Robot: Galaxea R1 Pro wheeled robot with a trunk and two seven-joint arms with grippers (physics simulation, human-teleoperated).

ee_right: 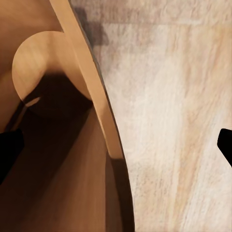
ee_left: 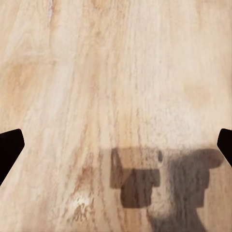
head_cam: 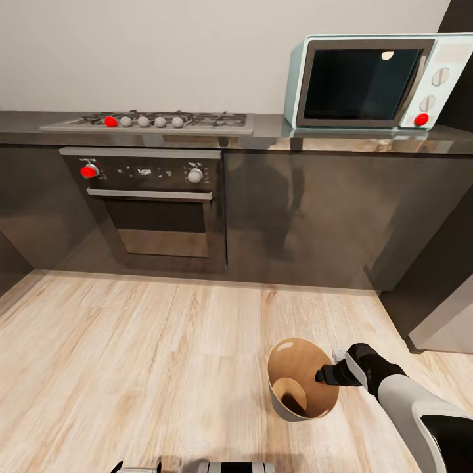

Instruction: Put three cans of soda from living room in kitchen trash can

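Note:
The trash can (head_cam: 287, 406), light grey outside and tan-brown inside, stands on the wood floor in the kitchen. Its round bottom (ee_right: 34, 63) looks bare. My right gripper (head_cam: 326, 376) hovers at the can's right rim (ee_right: 92, 92). It is open, with one dark fingertip (ee_right: 8, 152) over the can's inside and the other over the floor. My left gripper (ee_left: 116, 145) is open over bare floorboards, with nothing between its fingers. The soda cans are out of view.
A dark cabinet run with a built-in oven (head_cam: 151, 203) and a gas hob (head_cam: 148, 121) lines the far wall. A pale blue microwave (head_cam: 378, 82) sits on the counter (head_cam: 269, 131). A dark tall unit (head_cam: 440, 289) stands at the right. Wood floor (head_cam: 131, 355) stretches left of the can.

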